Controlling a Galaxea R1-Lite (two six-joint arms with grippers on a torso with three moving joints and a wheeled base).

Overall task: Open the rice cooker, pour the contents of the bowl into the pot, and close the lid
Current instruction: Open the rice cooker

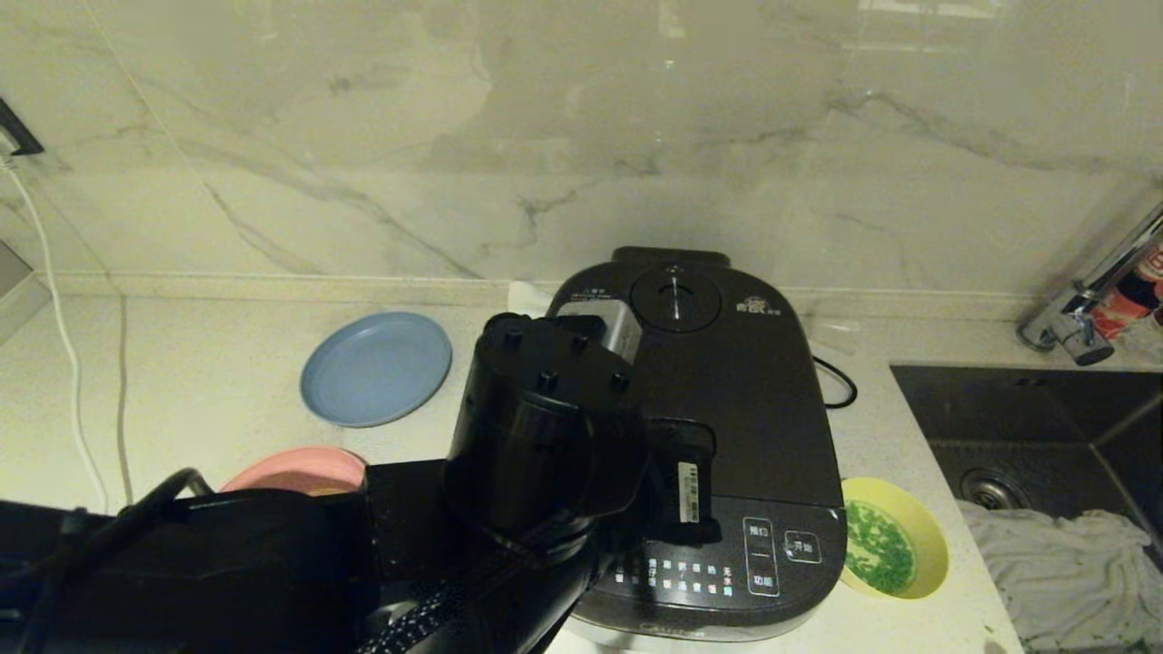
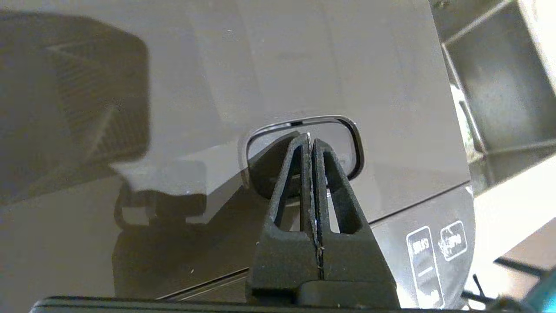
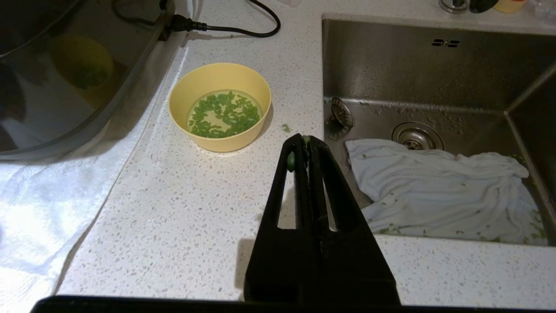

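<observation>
The pale speckled stone surface [image 1: 209,381] runs along a marbled wall, with a stainless steel sink [image 1: 1027,427] sunk into it at the right. In the sink lies a crumpled white cloth [image 3: 438,187] flecked with green bits.

The large dark grey rounded-square rice cooker [image 1: 727,563] sits in the middle of the surface, its dark grey hinged lid [image 1: 754,400] down flat and the round steam-vent knob [image 1: 676,298] near its back edge. The black left arm reaches in from the lower left and hangs over the front half of the lid. Its left gripper [image 2: 311,141] has the fingers pressed together, tips resting right at the chrome-ringed oval release button [image 2: 347,148] on the lid.

Behind and to the left of the cooker lies a flat round blue plate [image 1: 376,368]; a pink plate [image 1: 300,470] peeks out from behind the arm.

Just beside the cooker's front right corner stands the small yellow plastic bowl [image 1: 909,522], upright on the surface, holding the bright green chopped contents [image 3: 223,114] spread across its bottom. The right gripper [image 3: 306,141] hovers over the surface between bowl and sink, apart from both, fingers pressed together with a green fleck stuck at the tips.
</observation>
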